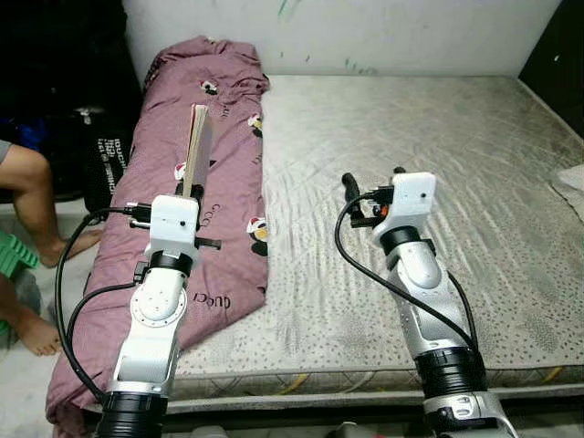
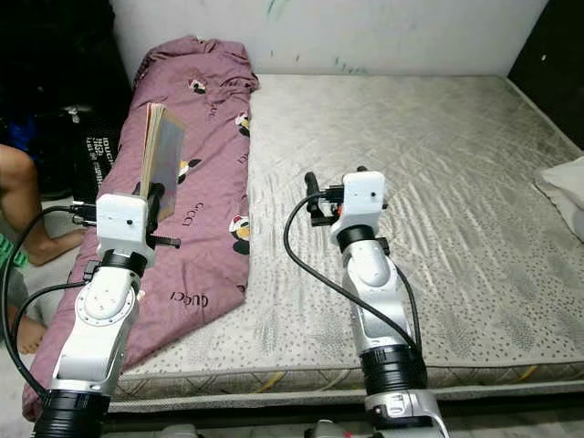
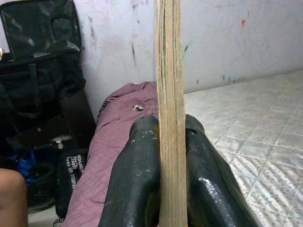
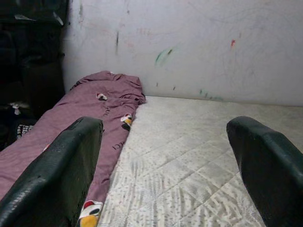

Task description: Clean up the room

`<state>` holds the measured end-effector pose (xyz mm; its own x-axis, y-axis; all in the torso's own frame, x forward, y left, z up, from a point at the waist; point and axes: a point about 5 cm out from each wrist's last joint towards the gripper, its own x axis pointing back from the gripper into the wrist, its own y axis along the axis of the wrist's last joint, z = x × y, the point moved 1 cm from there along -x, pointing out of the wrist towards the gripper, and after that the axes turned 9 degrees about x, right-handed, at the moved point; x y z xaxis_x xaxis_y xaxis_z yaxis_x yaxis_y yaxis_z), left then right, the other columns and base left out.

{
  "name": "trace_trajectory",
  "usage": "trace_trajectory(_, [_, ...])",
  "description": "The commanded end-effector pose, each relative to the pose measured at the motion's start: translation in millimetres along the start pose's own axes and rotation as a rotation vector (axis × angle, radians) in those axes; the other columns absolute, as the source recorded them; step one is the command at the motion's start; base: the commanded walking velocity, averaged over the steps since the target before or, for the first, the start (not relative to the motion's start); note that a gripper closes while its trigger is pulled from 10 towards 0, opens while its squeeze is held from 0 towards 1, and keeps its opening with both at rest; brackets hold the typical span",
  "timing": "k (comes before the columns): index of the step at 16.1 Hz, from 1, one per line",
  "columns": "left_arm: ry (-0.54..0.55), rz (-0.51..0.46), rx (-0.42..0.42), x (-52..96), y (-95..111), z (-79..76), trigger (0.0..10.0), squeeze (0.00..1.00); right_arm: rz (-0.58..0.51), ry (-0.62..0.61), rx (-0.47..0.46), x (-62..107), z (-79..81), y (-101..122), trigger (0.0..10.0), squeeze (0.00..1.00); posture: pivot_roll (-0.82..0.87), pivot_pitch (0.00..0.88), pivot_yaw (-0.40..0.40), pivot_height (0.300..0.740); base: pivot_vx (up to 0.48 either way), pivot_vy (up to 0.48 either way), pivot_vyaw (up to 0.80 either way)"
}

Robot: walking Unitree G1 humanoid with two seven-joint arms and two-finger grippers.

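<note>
So the left gripper (image 3: 171, 156) has a book (image 1: 197, 151) pinched edge-on between its two black fingers (image 3: 135, 179), clamped tight on both covers with the page edges facing the wrist camera. The book stands upright, held up in the air over the purple blanket (image 1: 224, 137), about halfway along its length.

That blanket is the landmark here: a long rolled-up bundle with small cartoon prints and lettering, lying along the left edge of the mattress (image 1: 438, 182) and drooping over the near corner toward the floor. The mattress is bare and greyish, stretching away from the blanket to the right, with the white scribbled-on wall (image 4: 189, 47) right behind the blanket's far end.

The right gripper (image 4: 165, 170) hovers over the bare mattress, off to the right of the blanket and well apart from it. Its fingers are spread wide with nothing between them.

On the other side of the blanket, away from the mattress, there's a pile of black bags (image 3: 38, 71) against the wall and a person's bare legs (image 1: 36, 196), feet on the floor. Something pale (image 2: 566, 187) lies at the mattress edge farthest from the blanket; can't tell what it is.
</note>
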<state>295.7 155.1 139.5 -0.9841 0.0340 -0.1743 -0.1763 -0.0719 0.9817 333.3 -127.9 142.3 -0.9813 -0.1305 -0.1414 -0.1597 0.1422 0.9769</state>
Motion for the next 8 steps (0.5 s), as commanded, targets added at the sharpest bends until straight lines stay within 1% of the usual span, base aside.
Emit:
trace_trajectory(1, [-0.015, -0.050, 0.002, -4.2, 11.5, -0.9, 10.0, 0.00, 0.002, -0.027, 0.008, -3.3, -6.3, 0.7, 10.0, 0.00, 0.05, 0.000, -0.004, 0.740, 0.000, 0.000, 0.00])
trace_trajectory(4, [-0.020, -0.052, 0.006, -3.8, 11.6, -2.7, 10.0, 0.00, -0.001, -0.029, 0.010, -3.5, -7.7, 0.7, 10.0, 0.00, 0.05, 0.000, -0.003, 0.740, 0.000, 0.000, 0.00])
trace_trajectory(5, [-0.022, -0.051, 0.009, -3.5, 11.3, -2.8, 10.0, 0.00, -0.005, -0.021, 0.016, -2.0, -5.9, 0.5, 10.0, 0.00, 0.05, 0.000, -0.004, 0.740, 0.000, 0.000, 0.00])
trace_trajectory(6, [-0.023, -0.051, 0.010, -3.6, 11.4, -2.8, 10.0, 0.00, -0.006, 0.015, 0.028, -0.6, -1.7, 0.0, 10.0, 0.00, 0.05, 0.000, -0.004, 0.740, 0.000, 0.000, 0.00])
trace_trajectory(8, [-0.024, -0.053, 0.010, -3.8, 11.7, -2.8, 10.0, 0.00, -0.015, 0.020, 0.020, 0.1, -0.4, 1.1, 10.0, 0.00, 0.05, 0.000, -0.004, 0.740, 0.000, 0.000, 0.63])
